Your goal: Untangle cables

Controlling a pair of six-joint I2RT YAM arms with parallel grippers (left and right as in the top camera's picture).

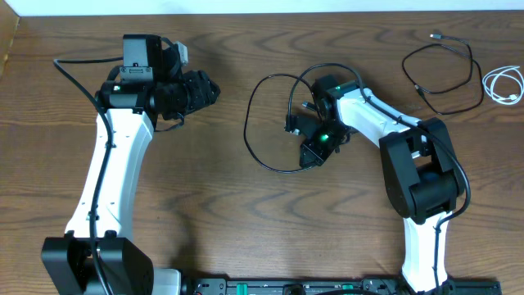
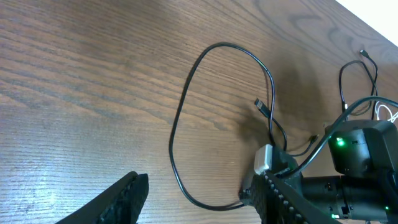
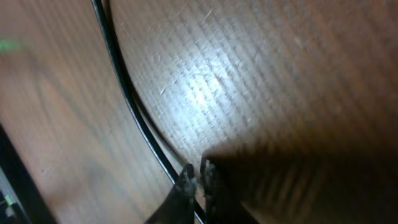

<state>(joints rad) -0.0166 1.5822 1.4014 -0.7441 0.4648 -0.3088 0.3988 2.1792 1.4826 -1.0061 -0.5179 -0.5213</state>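
Right tool [image 3: 198,177] tight around the black cable [image 3: 132,109] at its loop's right edge; left tool [image 1: 206,88] partly open, well apart.

Left hand [image 1: 211,88] partly open, right hand [image 3: 198,176] pinched

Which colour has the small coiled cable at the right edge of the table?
It is white. The overhead view shows the white cable best.

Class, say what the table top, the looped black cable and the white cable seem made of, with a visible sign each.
The table top looks like wood or wood-look laminate: matte brown with grain lines. The looped black cable seems plastic- or rubber-jacketed: smooth, bending freely. The white cable likely has a similar jacket: thin, softly coiled.
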